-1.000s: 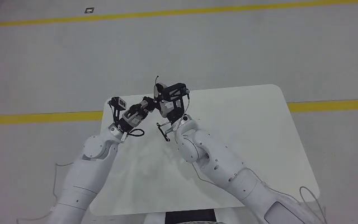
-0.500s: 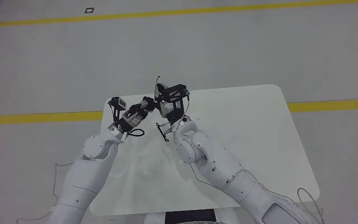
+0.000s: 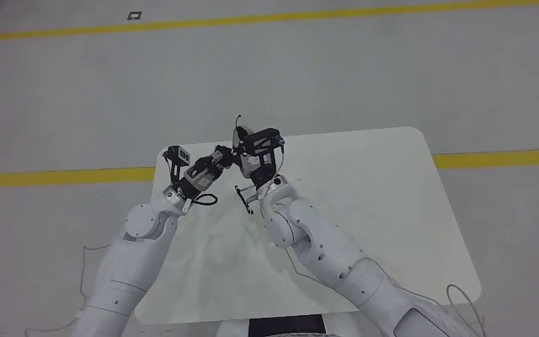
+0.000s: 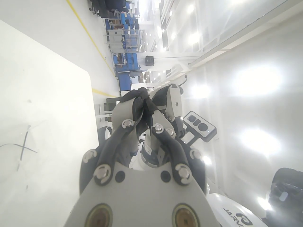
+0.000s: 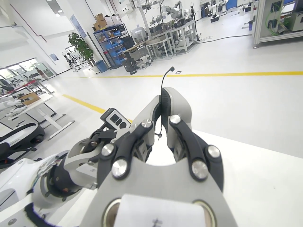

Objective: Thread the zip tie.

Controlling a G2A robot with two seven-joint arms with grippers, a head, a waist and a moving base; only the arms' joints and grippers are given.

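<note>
- My job now is to poke the thin end of the tie through the little hole at its other end. To do it well I should go slow. I should line the tip up straight with the hole and push only when both point the same way.
- One claw should hold the strip close to the part I am aiming. I think a short free bit is easier to steer than a long floppy one.
- My right claw (image 5: 162, 105) is squeezed tight on the thin black plastic zip tie (image 5: 162, 83). The strip runs between its two dark pads. One end pokes out past the tips and curls over, with a small dark knob on it. The other end hangs out on the palm side.
- My left claw (image 4: 142, 98) is pinched all the way too, pads pressed together, just beside my right claw. I cannot tell if it has any of the tie between its pads.
- In the top view both claws meet a bit left of the middle of the frame, over the upper left corner of the flat white surface (image 3: 379, 211). The tie is up in the air there, not lying down.
- Down on the surface lie two thin lines (image 4: 23, 146), both dark, crossed over each other. They do not touch my claws.
</note>
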